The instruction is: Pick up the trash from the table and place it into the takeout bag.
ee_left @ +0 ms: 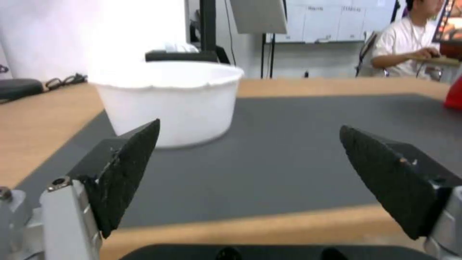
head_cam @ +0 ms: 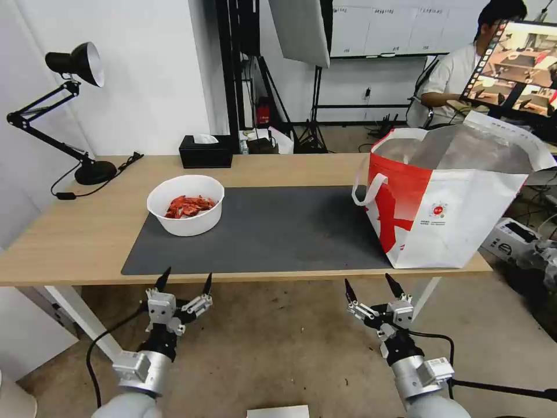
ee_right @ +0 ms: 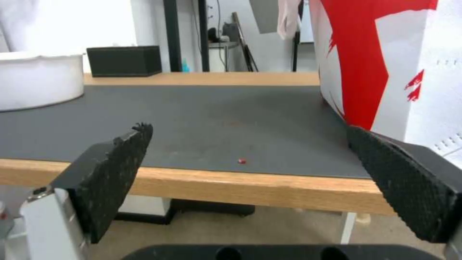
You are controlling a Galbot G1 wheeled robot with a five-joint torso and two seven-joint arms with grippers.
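From your head view, the left gripper [head_cam: 185,278] hangs just below the near edge of the table [head_cam: 75,232], its fingers spread and holding nothing. Straight beyond those fingertips, on the dark grey mat [head_cam: 278,232], sits the white bowl [head_cam: 185,204] with red shells [head_cam: 188,206] inside. The right gripper [head_cam: 373,285] also hangs below the table edge, fingers spread and empty; beyond and slightly outward of its right finger stands the takeout bag [head_cam: 452,209], upright, mouth open, foil lining showing, on the right end of the table. A black tissue box [head_cam: 205,151] and a black desk lamp [head_cam: 64,110] sit at the far side, well beyond the left fingers.

In your left wrist view, the left gripper [ee_left: 248,144] shows both black pads wide apart with nothing between them. The bowl [ee_left: 168,101] stands on the mat [ee_left: 288,151] just past the tip of one finger, apart from it.

In your right wrist view, the right gripper [ee_right: 248,142] is likewise spread and empty. The red-and-white wall of the bag [ee_right: 385,65] rises just behind one finger [ee_right: 409,180]; the bowl [ee_right: 38,79] lies well beyond the other finger [ee_right: 110,169]. A tiny red speck [ee_right: 242,161] rests on the mat [ee_right: 216,122] between the two fingers, near the table's edge.
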